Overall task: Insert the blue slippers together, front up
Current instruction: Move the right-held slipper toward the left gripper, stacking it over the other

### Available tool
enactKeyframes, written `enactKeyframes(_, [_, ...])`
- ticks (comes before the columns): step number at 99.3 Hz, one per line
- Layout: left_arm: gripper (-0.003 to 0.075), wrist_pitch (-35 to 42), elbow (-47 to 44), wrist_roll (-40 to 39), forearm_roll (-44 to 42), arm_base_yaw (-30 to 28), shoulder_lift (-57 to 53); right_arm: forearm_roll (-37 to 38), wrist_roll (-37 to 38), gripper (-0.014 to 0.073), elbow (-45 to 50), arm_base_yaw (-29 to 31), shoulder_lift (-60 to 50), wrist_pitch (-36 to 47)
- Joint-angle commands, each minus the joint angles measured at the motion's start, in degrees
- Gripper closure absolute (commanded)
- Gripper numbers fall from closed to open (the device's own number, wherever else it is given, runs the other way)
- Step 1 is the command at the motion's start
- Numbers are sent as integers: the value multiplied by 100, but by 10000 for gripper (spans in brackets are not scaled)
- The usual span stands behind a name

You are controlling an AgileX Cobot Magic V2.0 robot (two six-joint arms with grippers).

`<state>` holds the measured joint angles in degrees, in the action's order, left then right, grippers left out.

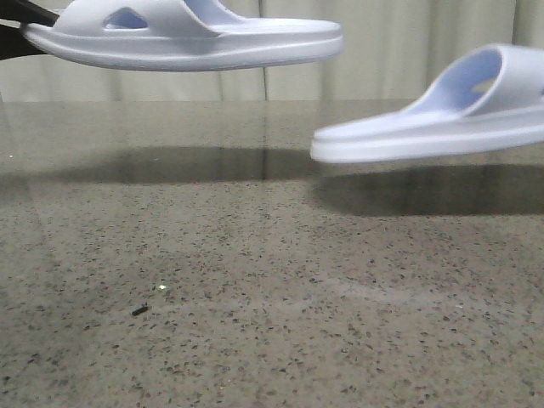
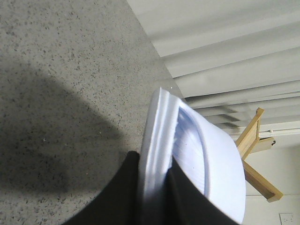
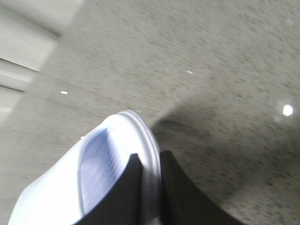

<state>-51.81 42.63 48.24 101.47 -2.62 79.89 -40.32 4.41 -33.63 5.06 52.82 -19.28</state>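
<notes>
Both pale blue slippers hang in the air above the speckled table (image 1: 255,297). One slipper (image 1: 183,36) is high at the upper left, sole down and roughly level; my left gripper (image 2: 154,171) is shut on its sole edge (image 2: 154,140), one finger on the footbed, one under the sole. The other slipper (image 1: 442,115) floats lower at the right, blurred, its strap toward the right edge. My right gripper (image 3: 150,161) is shut on that slipper's sole rim (image 3: 143,136). A dark bit of the left arm (image 1: 17,30) shows at the top left corner.
Pale curtains (image 1: 382,59) hang behind the table's far edge. A wooden stand (image 2: 255,154) shows past the slipper in the left wrist view. A small dark speck (image 1: 139,310) lies on the table near the front left. Shadows of both slippers fall on the tabletop.
</notes>
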Motion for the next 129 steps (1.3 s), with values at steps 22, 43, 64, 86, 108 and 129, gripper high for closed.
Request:
enactKeyframes(22, [704,-339,139,3,481,-8,-190,-37,-96,701,-742,-4,-813,-310])
enactKeyframes(43, [704,-350,139,3,481,4,-190,-83,-96,701,-1015,-4,-1085,-287])
enactKeyframes(64, [704,-522,139,3,481,39,-190,-292,-96,701,-1055,-4,-1073,-41])
enactKeyframes(86, [704,-536,139,-146,511,404,-190,-399,-96,701,-1055,-4,-971,252])
enactKeyframes(108, [704,-536,139,-275,511,581,-190,-433,-96,701,-1055,-4,-714,283])
enactKeyframes(129, [704,-467,139,-317,511,579,-190,-436,-111,701,-1055,-365,-437,768])
